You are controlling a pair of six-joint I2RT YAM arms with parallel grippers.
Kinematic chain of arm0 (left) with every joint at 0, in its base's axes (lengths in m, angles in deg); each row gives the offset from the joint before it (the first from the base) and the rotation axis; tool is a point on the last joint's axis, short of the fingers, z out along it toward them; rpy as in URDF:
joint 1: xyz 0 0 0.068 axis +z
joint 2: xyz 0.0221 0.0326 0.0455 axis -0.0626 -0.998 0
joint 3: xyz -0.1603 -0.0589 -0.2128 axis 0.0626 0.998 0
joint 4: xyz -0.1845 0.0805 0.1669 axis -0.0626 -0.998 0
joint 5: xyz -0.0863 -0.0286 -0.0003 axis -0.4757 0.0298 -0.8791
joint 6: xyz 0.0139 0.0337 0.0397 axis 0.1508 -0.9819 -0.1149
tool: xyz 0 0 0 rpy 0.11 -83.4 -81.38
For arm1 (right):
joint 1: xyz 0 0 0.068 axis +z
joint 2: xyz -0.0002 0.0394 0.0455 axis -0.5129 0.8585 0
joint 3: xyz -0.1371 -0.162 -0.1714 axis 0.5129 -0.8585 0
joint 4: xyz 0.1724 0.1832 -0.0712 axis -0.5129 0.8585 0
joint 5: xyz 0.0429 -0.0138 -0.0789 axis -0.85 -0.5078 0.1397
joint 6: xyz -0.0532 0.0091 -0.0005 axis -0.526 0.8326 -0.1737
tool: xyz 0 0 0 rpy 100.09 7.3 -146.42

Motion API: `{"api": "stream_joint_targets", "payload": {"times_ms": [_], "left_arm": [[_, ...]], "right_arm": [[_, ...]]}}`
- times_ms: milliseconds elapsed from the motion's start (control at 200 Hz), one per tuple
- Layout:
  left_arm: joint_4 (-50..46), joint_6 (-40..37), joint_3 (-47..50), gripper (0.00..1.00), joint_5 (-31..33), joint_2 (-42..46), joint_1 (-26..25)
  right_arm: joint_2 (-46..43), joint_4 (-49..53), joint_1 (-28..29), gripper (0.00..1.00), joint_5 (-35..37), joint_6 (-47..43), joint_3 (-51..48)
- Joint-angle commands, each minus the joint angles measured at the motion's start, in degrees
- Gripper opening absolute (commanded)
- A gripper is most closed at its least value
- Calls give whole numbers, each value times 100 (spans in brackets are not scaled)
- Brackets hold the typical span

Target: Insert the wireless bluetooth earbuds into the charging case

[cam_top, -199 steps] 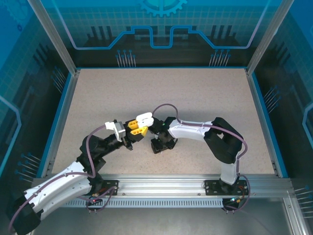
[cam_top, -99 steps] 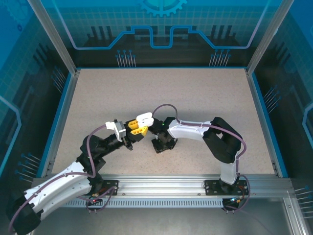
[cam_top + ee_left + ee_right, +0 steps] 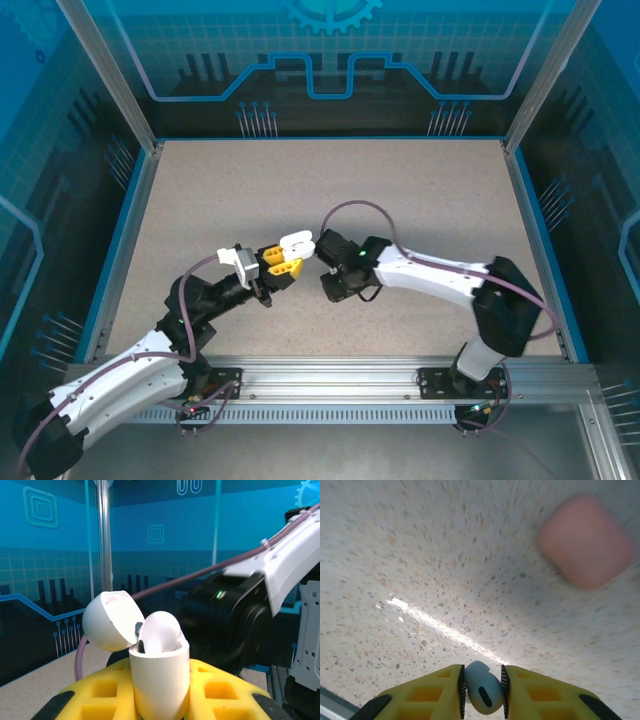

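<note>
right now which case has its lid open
The white case in the left pincer, lid flipped back; the blurred pink case on the table looks shut.

**Cropped, Blurred, Hidden**

Right wrist view: the white earbud (image 3: 481, 692) clamped in the right pincer (image 3: 481, 700) is just above the bottom edge. The salmon-pink lump (image 3: 585, 540) at upper right is too blurred to name. Left wrist view: the open charging case (image 3: 159, 672) in the left pincer (image 3: 160, 700) runs off the bottom edge, and the right arm (image 3: 240, 615) at right is smeared.
</note>
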Motion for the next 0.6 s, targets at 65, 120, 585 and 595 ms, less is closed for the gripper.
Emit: {"api": "stream_joint_targets", "payload": {"times_ms": [65, 120, 585, 595], "left_arm": [[66, 101, 29, 0, 61, -151, -34], [83, 154, 35, 0, 44, -239, -32], [154, 366, -24, 0, -276, -943, -37], [156, 371, -26, 0, -278, -962, -38]], "right_arm": [[-1130, 30, -168, 27, 647, -797, -108], [-1465, -26, -222, 27, 633, -1101, -109], [-3086, -79, -494, 27, -408, -3279, 319], [-3096, -75, -490, 27, -434, -3303, 332]]}}
